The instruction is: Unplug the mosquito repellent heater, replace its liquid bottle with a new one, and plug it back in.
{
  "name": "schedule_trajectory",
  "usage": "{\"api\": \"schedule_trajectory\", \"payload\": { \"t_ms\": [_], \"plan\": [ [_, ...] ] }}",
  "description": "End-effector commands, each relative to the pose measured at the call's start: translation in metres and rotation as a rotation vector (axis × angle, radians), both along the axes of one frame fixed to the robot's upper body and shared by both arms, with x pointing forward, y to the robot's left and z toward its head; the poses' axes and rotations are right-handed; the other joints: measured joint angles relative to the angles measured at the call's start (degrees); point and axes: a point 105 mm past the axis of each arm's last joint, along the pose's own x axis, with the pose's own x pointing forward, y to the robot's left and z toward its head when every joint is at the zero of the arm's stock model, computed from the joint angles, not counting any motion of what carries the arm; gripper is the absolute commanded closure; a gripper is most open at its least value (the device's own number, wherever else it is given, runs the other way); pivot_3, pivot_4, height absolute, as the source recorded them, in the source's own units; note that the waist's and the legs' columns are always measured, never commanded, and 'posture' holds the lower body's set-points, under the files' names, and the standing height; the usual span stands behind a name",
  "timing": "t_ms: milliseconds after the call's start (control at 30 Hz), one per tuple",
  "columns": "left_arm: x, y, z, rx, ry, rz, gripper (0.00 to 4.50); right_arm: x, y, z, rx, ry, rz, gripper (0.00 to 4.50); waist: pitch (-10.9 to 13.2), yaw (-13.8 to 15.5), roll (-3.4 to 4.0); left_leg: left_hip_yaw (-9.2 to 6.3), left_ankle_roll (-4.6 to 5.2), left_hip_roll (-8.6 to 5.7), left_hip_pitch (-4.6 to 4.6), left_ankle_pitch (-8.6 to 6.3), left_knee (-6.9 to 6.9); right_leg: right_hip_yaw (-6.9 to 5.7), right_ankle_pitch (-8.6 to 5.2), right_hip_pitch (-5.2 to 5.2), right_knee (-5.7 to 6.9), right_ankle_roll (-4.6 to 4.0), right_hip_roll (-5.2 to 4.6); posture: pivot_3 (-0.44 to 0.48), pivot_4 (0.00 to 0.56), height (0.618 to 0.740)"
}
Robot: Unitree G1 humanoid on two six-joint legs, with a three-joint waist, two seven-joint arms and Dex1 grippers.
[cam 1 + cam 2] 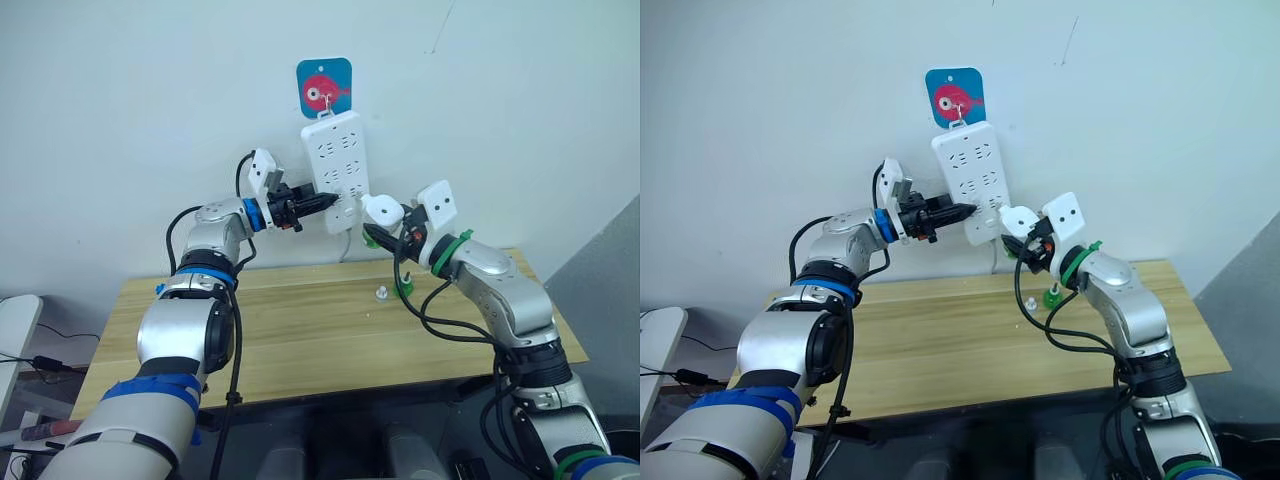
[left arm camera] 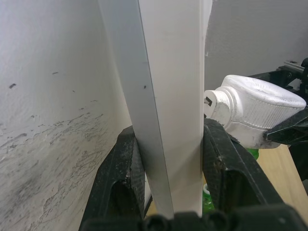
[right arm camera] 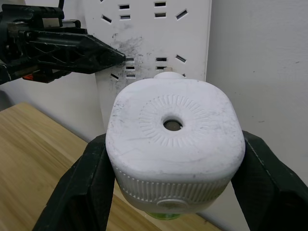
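Plain white wall (image 1: 520,90) at far side, scuffed. Light wooden surface (image 1: 300,340) against it. Grey panel (image 1: 610,270) at right.

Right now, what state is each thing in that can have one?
Mosquito repellent heater: gripped by right gripper, held near the strip, green bottle fitted.
Power strip: hanging on wall, left edge clamped by left gripper.
Small bottle: standing upright on table.

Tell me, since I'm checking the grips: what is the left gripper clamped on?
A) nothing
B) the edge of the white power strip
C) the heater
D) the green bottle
B: the left gripper has its two black fingers pressed on either side of the power strip's edge, while the right gripper holds the heater.
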Motion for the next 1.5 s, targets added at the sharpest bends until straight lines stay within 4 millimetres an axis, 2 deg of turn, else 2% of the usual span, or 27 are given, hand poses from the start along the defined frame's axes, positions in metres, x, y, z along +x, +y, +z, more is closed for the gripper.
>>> {"api": "schedule_trajectory", "payload": {
  "t_ms": [33, 333, 567, 733, 1033, 1200, 1500],
  "plan": [
    [-0.005, -0.013, 0.014, 0.007, -0.079, -0.066, 3.13, 0.003, 0.004, 0.021, 0.003, -0.082, 0.004, 1.56, 0.0, -0.1, 0.00, 0.00, 0.00, 0.00, 0.00, 0.00, 0.00, 0.00, 0.00, 0.00, 0.00, 0.00, 0.00, -0.129, 0.086, 0.740],
    [-0.006, -0.015, 0.013, 0.024, -0.093, -0.074, 3.13, 0.000, 0.015, 0.026, -0.006, -0.086, 0.059, 1.56, 0.0, -0.4, 0.00, 0.00, 0.00, 0.00, -0.01, 0.00, 0.00, 0.01, 0.00, -0.02, 0.01, 0.00, -0.01, -0.125, 0.088, 0.740],
    [-0.005, -0.019, 0.014, 0.025, -0.108, -0.072, 3.13, -0.003, 0.023, 0.019, -0.048, -0.059, 0.096, 1.56, 0.0, -0.5, 0.00, -0.02, 0.00, 0.00, -0.02, 0.00, 0.00, -0.01, 0.00, -0.02, 0.00, 0.00, -0.02, -0.121, 0.090, 0.740],
    [-0.005, -0.020, 0.015, 0.025, -0.115, -0.070, 3.13, -0.003, 0.018, 0.009, -0.086, -0.032, 0.078, 1.56, 0.0, -0.4, 0.00, -0.03, 0.00, -0.02, -0.03, 0.00, 0.00, -0.01, 0.00, -0.02, -0.01, 0.00, -0.04, -0.121, 0.090, 0.740],
    [-0.003, -0.017, 0.016, 0.032, -0.122, -0.054, 3.13, -0.008, 0.005, 0.004, -0.066, -0.014, 0.039, 1.56, 0.0, -0.1, -0.01, -0.04, 0.00, -0.04, -0.05, 0.00, 0.00, -0.03, 0.00, -0.02, -0.03, 0.00, -0.06, -0.124, 0.096, 0.740],
    [-0.003, -0.019, 0.016, 0.035, -0.122, -0.054, 3.13, -0.006, 0.007, 0.008, -0.056, -0.024, 0.027, 1.56, 0.0, -0.1, -0.01, -0.02, 0.00, -0.06, -0.05, 0.00, 0.02, -0.01, 0.00, -0.04, 0.00, 0.00, -0.07, -0.128, 0.097, 0.740],
    [-0.002, -0.022, 0.018, 0.035, -0.126, -0.056, 3.13, 0.003, 0.005, 0.031, 0.034, -0.080, -0.023, 1.56, 0.0, -0.2, -0.01, -0.03, 0.00, -0.06, -0.05, 0.00, 0.02, -0.02, 0.00, -0.04, 0.00, 0.00, -0.07, -0.128, 0.097, 0.740]
  ]
}}
